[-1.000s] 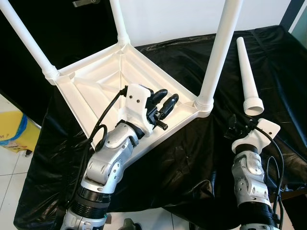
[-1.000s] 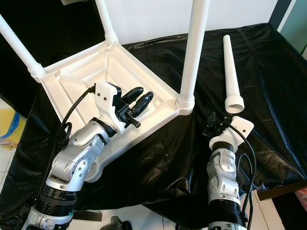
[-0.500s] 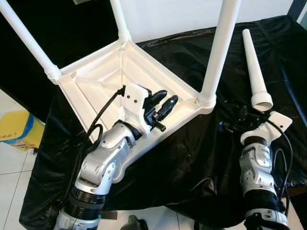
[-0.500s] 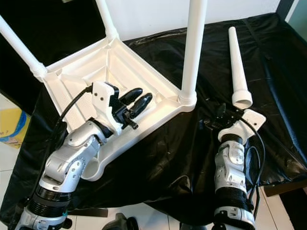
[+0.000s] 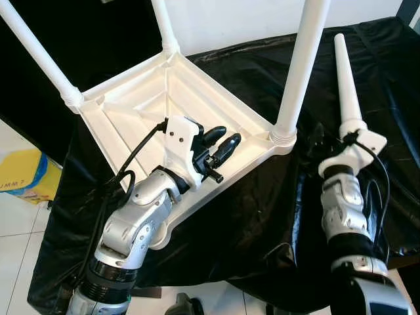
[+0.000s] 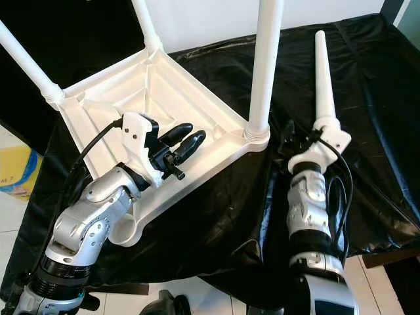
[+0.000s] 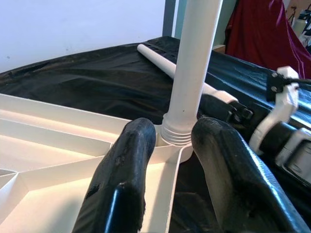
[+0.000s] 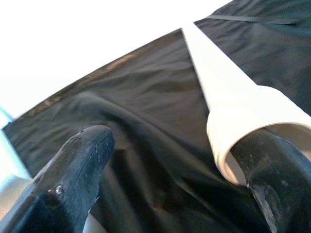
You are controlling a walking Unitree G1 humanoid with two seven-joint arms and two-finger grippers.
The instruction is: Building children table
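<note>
Leg point(image 5: 348, 92), loose 4th one, is lying on black sheet point(image 5: 249, 216) w/ its wide hollow end just at right gripper point(image 8: 160, 179), fingers spread, one fingertip point(image 8: 272, 170) inside it. Looks light, stiff, slick plastic; tapered, so prob. best gripped near thick end. Left gripper point(image 7: 170, 160) is hovering open over upturned tabletop point(image 5: 138, 111), facing the nearest fitted leg point(image 7: 192, 73).

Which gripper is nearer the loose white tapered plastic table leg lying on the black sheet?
Right. The right gripper is at the loose white tapered plastic table leg's wide end; the left gripper hovers over the upturned white tabletop.
</note>
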